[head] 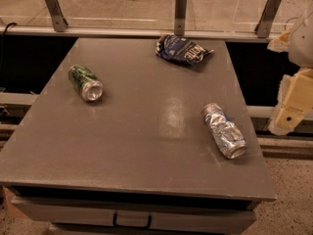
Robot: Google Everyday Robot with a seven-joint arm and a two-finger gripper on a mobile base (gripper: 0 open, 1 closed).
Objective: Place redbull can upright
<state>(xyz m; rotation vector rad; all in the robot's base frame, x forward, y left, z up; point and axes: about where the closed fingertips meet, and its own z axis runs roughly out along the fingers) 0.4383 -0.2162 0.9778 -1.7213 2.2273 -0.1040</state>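
Note:
The redbull can (224,130), slim, silver with blue patches and dented, lies on its side on the right part of the grey table (142,131), close to the right edge. Its open end points toward the front right. My gripper (288,112) is at the right edge of the view, beyond the table's right side, above and to the right of the can and apart from it. It holds nothing that I can see.
A shorter green can (85,82) lies on its side at the left of the table. A dark blue snack bag (182,49) lies crumpled at the back. A railing with metal posts (180,12) runs behind the table. A drawer handle (132,221) shows below the front edge.

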